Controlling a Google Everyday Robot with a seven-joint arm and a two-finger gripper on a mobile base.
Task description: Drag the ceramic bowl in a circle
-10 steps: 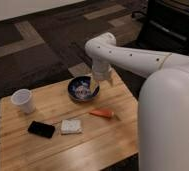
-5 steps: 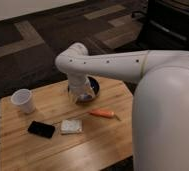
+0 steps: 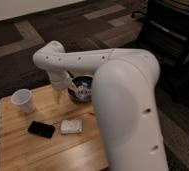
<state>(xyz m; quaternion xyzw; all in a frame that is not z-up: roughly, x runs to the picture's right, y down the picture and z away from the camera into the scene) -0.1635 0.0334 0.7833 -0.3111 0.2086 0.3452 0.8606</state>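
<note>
Ceramic bowl (image 3: 83, 89) sits at the table's (image 3: 18, 145) far edge, right of the white cup (image 3: 23, 100). The gripper (image 3: 68, 92) hangs well above its near-left rim; its claw is partly open. Judging by this, the drag is not yet at contact, and the next move calls for lowering to the rim and taking hold of it before a steady curved pull.

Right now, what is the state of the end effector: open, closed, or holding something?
End effector: partly open. It hangs well above the table, just left of the ceramic bowl and right of the white cup.

Dark-blue ceramic bowl (image 3: 83, 90), pale speckled inside, upright on table, tool (image 3: 63, 95) beside it
</note>
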